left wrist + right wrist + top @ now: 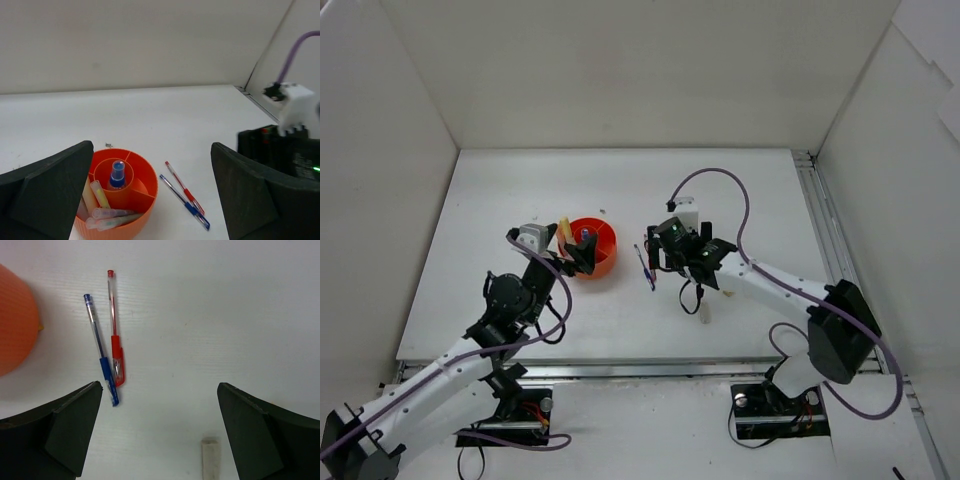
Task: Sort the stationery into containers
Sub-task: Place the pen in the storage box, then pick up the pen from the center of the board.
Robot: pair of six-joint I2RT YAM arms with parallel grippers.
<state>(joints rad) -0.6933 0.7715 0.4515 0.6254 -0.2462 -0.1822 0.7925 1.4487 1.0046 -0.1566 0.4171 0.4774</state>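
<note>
I'm looking down on the table: the orange bowl [603,240] is sitting left of centre, and my left gripper [582,250] is hovering over its 9 o'clock rim, fingers spread wide and holding nothing. From the left wrist, a blue-capped bottle [117,175] is standing upright in the bowl's middle cup, and several pale markers [107,218] are leaning in the outer compartment at 7 o'clock.

Two pens are lying on the table at 3 o'clock from the bowl, just beside it. From the right wrist, the red pen [114,335] and the blue pen [100,357] are lying side by side, long axes running 12 to 6, coloured grips at the 6 end.

My right gripper [160,386] is hanging above them, wide open and empty. A beige eraser [211,457] is lying at 5 o'clock.
</note>
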